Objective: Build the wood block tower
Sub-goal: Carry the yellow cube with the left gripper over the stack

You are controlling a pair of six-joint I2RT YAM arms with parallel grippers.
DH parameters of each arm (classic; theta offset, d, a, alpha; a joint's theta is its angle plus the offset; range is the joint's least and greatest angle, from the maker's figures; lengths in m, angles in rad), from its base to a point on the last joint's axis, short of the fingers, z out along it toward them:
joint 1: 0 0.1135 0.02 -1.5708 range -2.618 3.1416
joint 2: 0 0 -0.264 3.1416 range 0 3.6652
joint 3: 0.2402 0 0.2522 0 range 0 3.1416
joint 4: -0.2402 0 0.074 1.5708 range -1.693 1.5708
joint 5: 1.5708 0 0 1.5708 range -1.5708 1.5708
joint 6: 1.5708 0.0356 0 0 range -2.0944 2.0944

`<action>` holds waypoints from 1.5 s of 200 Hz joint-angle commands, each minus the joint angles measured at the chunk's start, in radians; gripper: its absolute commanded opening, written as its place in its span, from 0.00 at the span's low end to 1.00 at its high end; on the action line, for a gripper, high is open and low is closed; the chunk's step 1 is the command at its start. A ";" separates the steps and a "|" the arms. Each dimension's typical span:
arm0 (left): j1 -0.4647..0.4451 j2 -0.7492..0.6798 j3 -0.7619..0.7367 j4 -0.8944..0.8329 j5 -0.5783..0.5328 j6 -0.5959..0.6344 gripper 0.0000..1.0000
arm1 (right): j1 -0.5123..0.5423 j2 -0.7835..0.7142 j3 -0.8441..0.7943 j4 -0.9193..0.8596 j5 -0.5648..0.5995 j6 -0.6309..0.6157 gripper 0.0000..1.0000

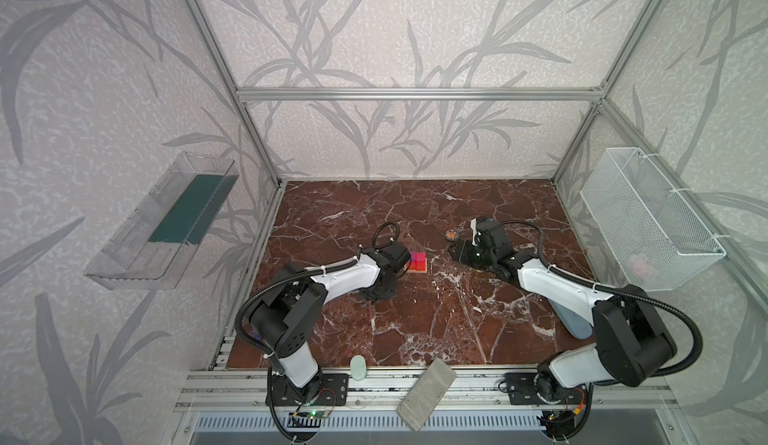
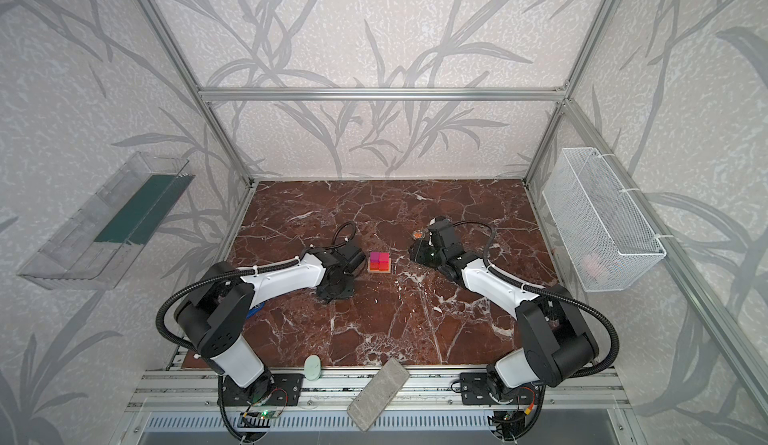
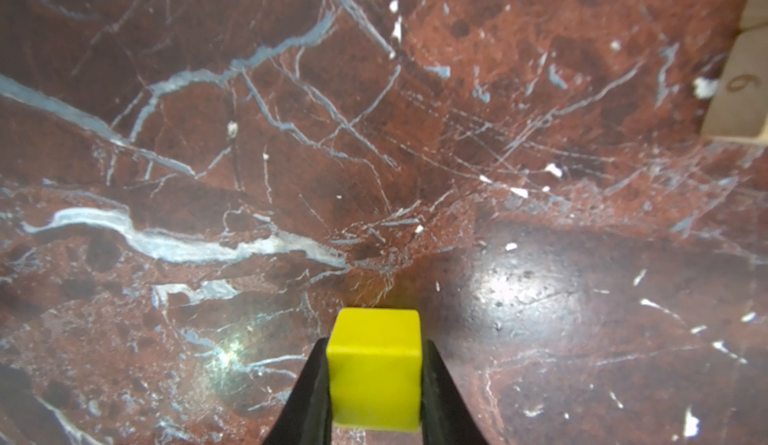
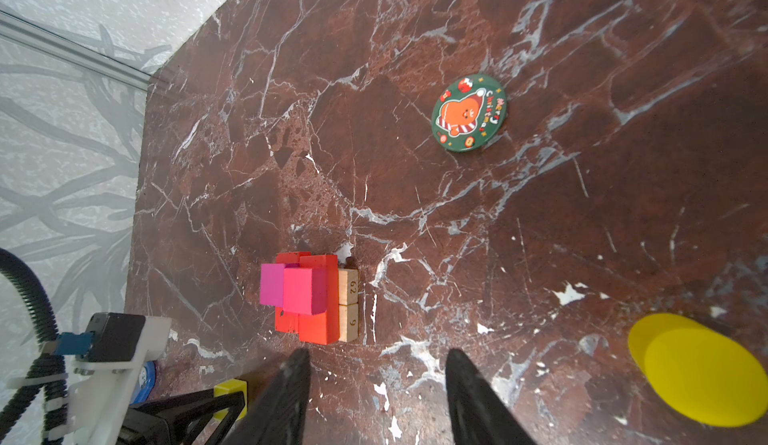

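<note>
The tower (image 1: 417, 262) (image 2: 379, 262) stands mid-table: two tan bars, two red flat blocks on them, two magenta cubes (image 4: 307, 293) on top. My left gripper (image 3: 375, 341) is shut on the yellow cube (image 3: 374, 376), one finger against each side, low over the marble just left of the tower. In the right wrist view the same yellow cube (image 4: 230, 389) shows between the left arm's fingers. My right gripper (image 4: 376, 353) stands open and empty, to the right of the tower. The yellow cylinder (image 4: 698, 372) stands on the table beside it.
A round green Christmas badge (image 4: 469, 117) (image 1: 451, 235) lies behind the right gripper. A grey stone brick (image 1: 426, 393) and a pale green oval (image 1: 357, 367) sit at the front edge. A wire basket (image 1: 648, 218) hangs on the right wall, a clear tray (image 1: 162, 222) on the left.
</note>
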 commanded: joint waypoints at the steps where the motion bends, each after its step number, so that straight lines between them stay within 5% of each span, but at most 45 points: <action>1: -0.004 -0.015 0.026 -0.031 -0.018 -0.006 0.20 | -0.003 0.004 -0.002 0.007 0.000 -0.007 0.54; 49: -0.005 -0.070 0.082 -0.066 0.005 0.017 0.00 | -0.003 0.002 0.000 0.006 -0.002 -0.010 0.54; 300: -0.048 0.366 0.798 -0.331 0.061 0.121 0.00 | -0.082 -0.096 -0.071 -0.007 -0.011 -0.032 0.55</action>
